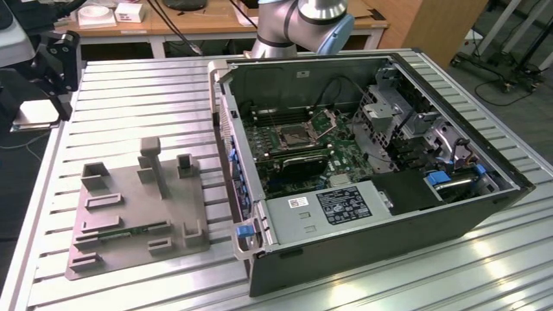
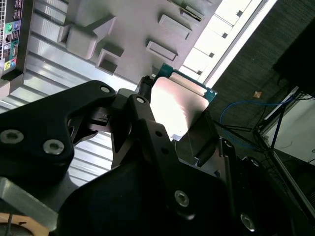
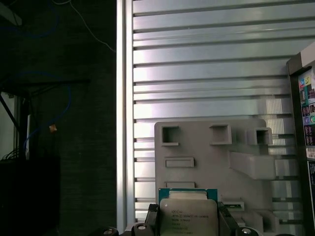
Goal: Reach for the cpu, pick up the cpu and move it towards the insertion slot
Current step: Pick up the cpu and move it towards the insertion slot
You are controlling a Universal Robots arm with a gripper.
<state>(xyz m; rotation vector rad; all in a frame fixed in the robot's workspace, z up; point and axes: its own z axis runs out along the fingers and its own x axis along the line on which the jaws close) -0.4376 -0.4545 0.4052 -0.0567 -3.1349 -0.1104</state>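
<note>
Claw [image 2: 174,105] is pinching the cpu [image 3: 188,216] by its edges, held up clear of the grey fixture [image 3: 211,147] on the counter [image 1: 129,91] (pickup looks done, I'd call this the carry stage). Insertion slot [image 1: 291,136] sits well apart, inside the open computer case [image 1: 372,246], so getting there means clearing the case wall with the chip level.

Open computer case [image 1: 363,243], insertion slot [image 1: 294,137] inside, grey fixture [image 1: 129,217] beside it

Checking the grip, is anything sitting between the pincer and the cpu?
Nothing. In the second wrist view the pincer is shut directly on the cpu, gripping its opposite edges.
</note>
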